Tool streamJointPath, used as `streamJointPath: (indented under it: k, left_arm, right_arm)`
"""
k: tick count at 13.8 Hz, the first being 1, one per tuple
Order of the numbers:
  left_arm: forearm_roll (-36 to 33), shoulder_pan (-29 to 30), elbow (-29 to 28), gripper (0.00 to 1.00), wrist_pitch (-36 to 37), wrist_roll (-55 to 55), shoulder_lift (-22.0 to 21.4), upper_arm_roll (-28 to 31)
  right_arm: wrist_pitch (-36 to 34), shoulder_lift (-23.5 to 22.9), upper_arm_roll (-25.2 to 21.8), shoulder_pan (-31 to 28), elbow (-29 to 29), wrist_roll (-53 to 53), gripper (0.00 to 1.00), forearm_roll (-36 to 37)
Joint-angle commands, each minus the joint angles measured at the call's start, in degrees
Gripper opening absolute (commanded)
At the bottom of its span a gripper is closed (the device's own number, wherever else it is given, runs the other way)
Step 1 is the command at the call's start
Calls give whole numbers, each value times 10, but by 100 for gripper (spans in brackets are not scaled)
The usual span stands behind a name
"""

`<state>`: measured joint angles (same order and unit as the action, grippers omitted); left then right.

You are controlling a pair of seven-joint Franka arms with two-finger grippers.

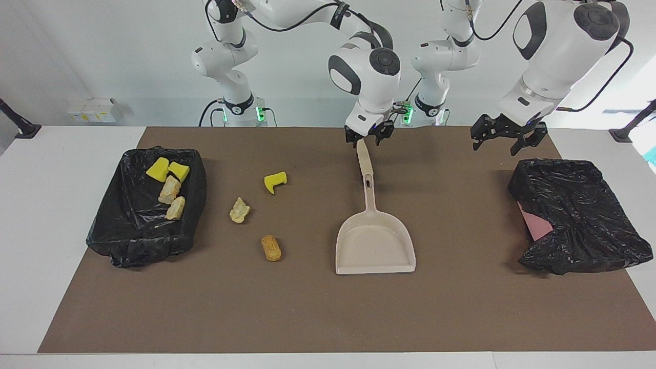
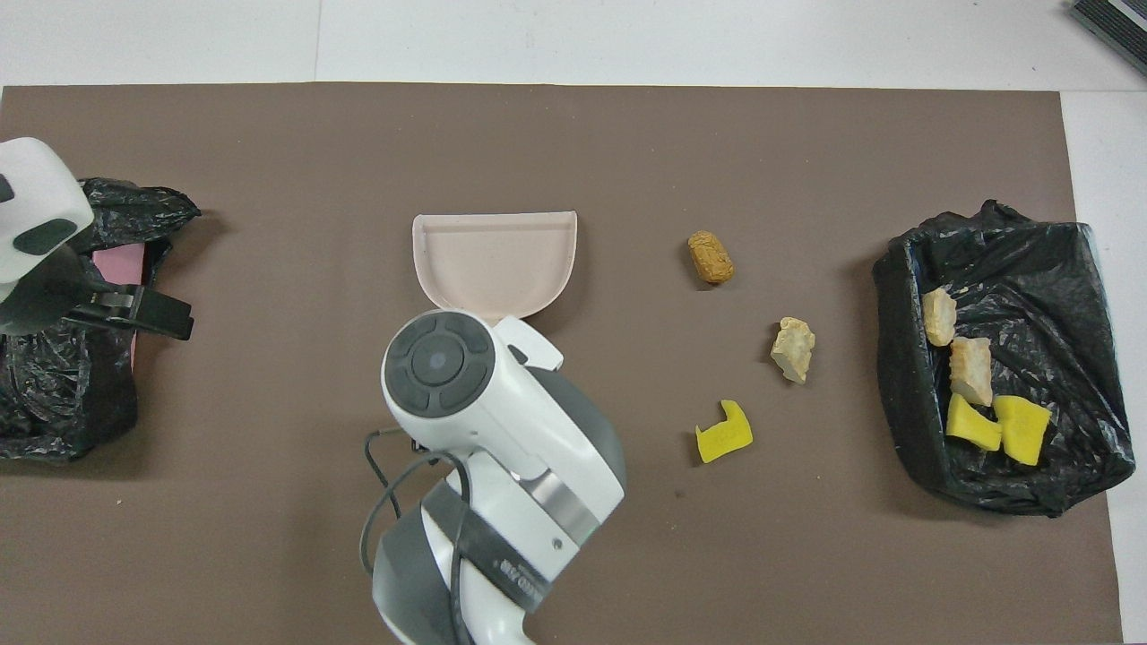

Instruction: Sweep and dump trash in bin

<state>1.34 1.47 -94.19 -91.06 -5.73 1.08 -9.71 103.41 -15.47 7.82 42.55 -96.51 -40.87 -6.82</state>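
A brown felt-like mat [image 1: 328,318] covers the white table. In the facing view at nine o'clock sits the bin [image 1: 110,241], lined with a slack, glossy black bag and holding two yellow and two beige pieces. Its limp rim could fold or snag a pan lip tipped over it.

Between bin and dustpan lies the loose trash: a notched yellow sponge chunk [image 1: 275,182], a rough beige lump [image 1: 239,210] and, at its five o'clock, an orange-brown lump [image 1: 271,247]. That one is rounded, so it will likely roll ahead of a push, and the springy sponge may hop away.

The smooth beige plastic dustpan [image 1: 374,246] lies flat, with its slim handle pointing to twelve o'clock. Your right gripper [image 1: 369,137] hovers over a separate beige tool beyond the handle's tip, fingers apart and gripping nothing. Pinching so thin a handle near its end risks the pan twisting.

The left gripper [image 1: 505,141] moves with its fingers spread above the crumpled second bin [image 1: 579,215] at three o'clock.
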Motion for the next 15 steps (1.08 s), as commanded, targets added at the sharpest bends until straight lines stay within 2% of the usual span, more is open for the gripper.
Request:
streamJointPath:
  k: [1, 3, 6, 8, 10, 12, 15]
  left_arm:
    - [6, -37, -9, 100, -31, 25, 9, 6]
    - [6, -62, -20, 100, -63, 58, 17, 6]
    - [6, -115, -45, 100, -129, 127, 39, 6]
    - [6, -145, -88, 100, -185, 162, 38, 6]
    - [5, -174, -120, 100, -232, 187, 51, 7]
    - [1, -208, -134, 100, -270, 227, 74, 7]
    - [0, -240, -173, 100, -323, 272, 80, 7]
  right_arm:
    - [97, 102, -3, 29, -177, -15, 73, -61]
    - [167, 131, -3, 66, -261, -19, 70, -73]
    - [216, 126, -3, 99, -302, -47, 69, -73]
    - [245, 127, -3, 112, -325, -47, 68, -73]
    - [250, 126, -3, 112, -325, -47, 63, -73]
    - [286, 118, -3, 112, -322, -48, 62, -73]
    - [311, 107, -4, 105, -319, -40, 61, -73]
